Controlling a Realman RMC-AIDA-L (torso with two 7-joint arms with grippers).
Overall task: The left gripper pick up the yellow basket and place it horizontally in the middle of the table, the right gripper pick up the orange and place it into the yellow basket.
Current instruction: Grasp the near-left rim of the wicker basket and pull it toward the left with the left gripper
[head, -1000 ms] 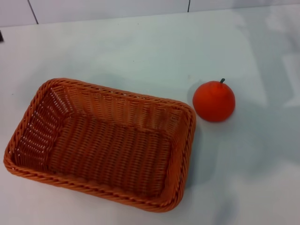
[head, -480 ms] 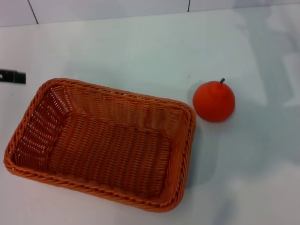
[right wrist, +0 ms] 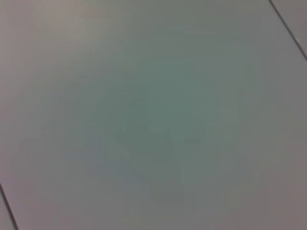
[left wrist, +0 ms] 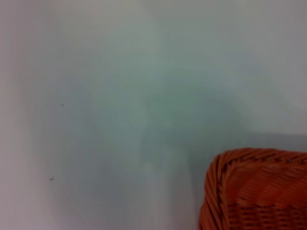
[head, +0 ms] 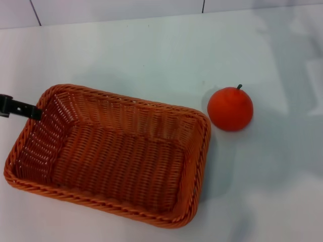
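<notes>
The basket (head: 111, 154), an orange-brown woven rectangle, lies slanted on the white table (head: 151, 55) at the front left. One of its corners also shows in the left wrist view (left wrist: 254, 191). The orange (head: 230, 108), round with a dark stem, sits just right of the basket's far right corner, apart from it. A slim black finger of my left gripper (head: 20, 107) reaches in from the left edge and ends at the basket's far left rim. My right gripper is out of view; its wrist view shows only the tiled wall.
The table's back edge meets a tiled wall (head: 116, 10) at the top of the head view. Bare tabletop lies behind the basket and to the right of the orange.
My left gripper finger has come in from the left edge, moving right and nearer, until its tip reaches the basket's far left rim. The basket and orange have not moved.
</notes>
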